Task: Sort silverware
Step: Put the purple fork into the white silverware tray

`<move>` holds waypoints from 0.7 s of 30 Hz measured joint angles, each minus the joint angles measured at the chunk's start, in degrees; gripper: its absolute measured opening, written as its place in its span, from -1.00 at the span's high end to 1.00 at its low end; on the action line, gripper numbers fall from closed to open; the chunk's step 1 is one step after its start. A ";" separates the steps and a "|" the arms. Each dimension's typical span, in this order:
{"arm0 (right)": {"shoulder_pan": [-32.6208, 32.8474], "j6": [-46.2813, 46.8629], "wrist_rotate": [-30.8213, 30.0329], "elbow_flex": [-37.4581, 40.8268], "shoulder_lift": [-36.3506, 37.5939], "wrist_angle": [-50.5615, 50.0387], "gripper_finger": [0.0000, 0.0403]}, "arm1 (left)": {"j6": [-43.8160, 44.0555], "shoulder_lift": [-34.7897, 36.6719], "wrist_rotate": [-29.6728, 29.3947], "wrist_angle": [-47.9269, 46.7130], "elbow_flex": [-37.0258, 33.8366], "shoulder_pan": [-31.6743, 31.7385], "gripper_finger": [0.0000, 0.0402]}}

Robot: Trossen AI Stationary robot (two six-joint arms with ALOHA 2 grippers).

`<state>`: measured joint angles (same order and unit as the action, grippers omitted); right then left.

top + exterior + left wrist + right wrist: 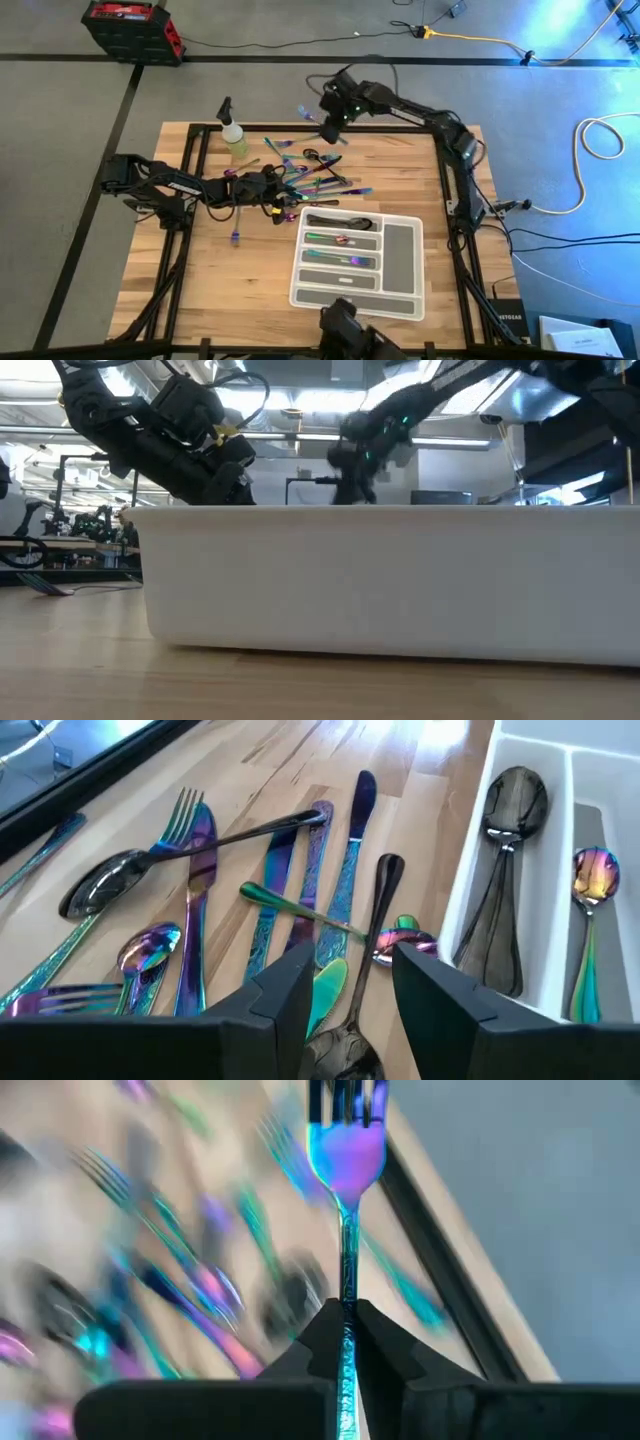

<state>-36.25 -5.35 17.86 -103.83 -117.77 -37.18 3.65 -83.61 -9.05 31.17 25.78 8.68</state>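
iridescent rainbow silverware (270, 890), white-grey tray (400, 295).

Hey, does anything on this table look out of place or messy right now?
Yes. A spray bottle stands on the table's far side among cutlery, unrelated to sorting. A lone fork lies apart from the tangled silverware pile, nearer the left arm.

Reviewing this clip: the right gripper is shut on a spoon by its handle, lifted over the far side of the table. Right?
Not quite. The right gripper is shut on a fork, not a spoon; the right wrist view shows its tines. The rest holds: it grips the handle, over the table's far side.
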 joint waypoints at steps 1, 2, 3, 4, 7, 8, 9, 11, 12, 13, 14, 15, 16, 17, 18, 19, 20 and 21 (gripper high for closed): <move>0.82 1.68 0.35 2.06 1.73 4.23 0.99 | -0.31 0.00 -0.64 0.44 0.00 -0.42 0.39; 1.70 3.40 0.32 4.29 3.32 8.32 0.99 | -0.52 0.00 -1.67 1.19 0.00 -0.89 0.39; 2.69 4.84 0.23 6.56 4.79 11.59 0.99 | -0.59 0.00 -3.07 2.46 0.00 -1.41 0.39; 3.86 5.93 -0.33 8.84 6.00 14.42 0.99 | -0.32 0.00 -4.89 3.98 0.00 -1.95 0.39; 7.18 9.08 -5.21 16.75 9.91 23.48 0.99 | 0.69 0.00 -11.72 8.96 -0.02 -3.73 0.39; 8.35 10.28 -6.79 19.68 11.28 28.16 1.00 | 0.89 0.00 -13.89 10.92 -0.02 -4.34 0.39; 9.52 11.54 -8.52 22.99 12.63 32.99 1.00 | 0.94 0.00 -15.97 12.62 -0.02 -4.97 0.39; 11.99 15.01 -13.42 29.55 14.84 43.53 1.00 | 0.42 0.00 -19.38 15.51 -0.01 -6.09 0.39; 13.34 16.90 -16.77 32.83 15.81 48.62 1.00 | -0.09 0.00 -20.75 16.30 -0.02 -6.58 0.39; 14.70 18.57 -20.30 36.09 16.63 53.79 1.00 | -0.73 0.00 -22.04 16.87 -0.02 -7.00 0.39; 16.17 20.23 -23.52 39.03 17.18 59.05 1.00 | -1.04 0.00 -23.20 17.11 0.00 -7.28 0.39; 17.67 21.59 -26.11 41.50 17.38 64.39 1.00 | -1.09 -0.20 -24.24 17.36 -0.02 -7.40 0.39; 19.10 22.32 -27.91 43.45 17.43 68.94 1.00 | -1.40 -0.67 -24.72 18.35 -0.02 -7.51 0.39; 20.62 23.09 -29.12 45.03 17.43 72.32 1.00 | -2.60 -1.21 -24.72 19.05 0.00 -7.59 0.39; 22.15 23.41 -30.46 46.13 17.43 74.63 1.00 | -3.47 -1.82 -24.73 19.75 0.00 -7.70 0.39; 23.81 23.39 -32.24 46.93 17.43 76.40 1.00 | -4.10 -2.72 -24.69 20.88 0.00 -7.90 0.39; 25.60 22.94 -34.62 47.51 17.43 77.61 1.00 | -4.33 -3.58 -24.61 21.97 0.11 -7.99 0.39; 27.30 21.86 -37.11 47.83 17.43 78.93 1.00 | -4.33 -4.27 -24.48 22.84 0.29 -8.07 0.39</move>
<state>-8.95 16.51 -19.25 -56.00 -100.33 41.75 -0.68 -87.89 -33.53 54.01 26.07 0.61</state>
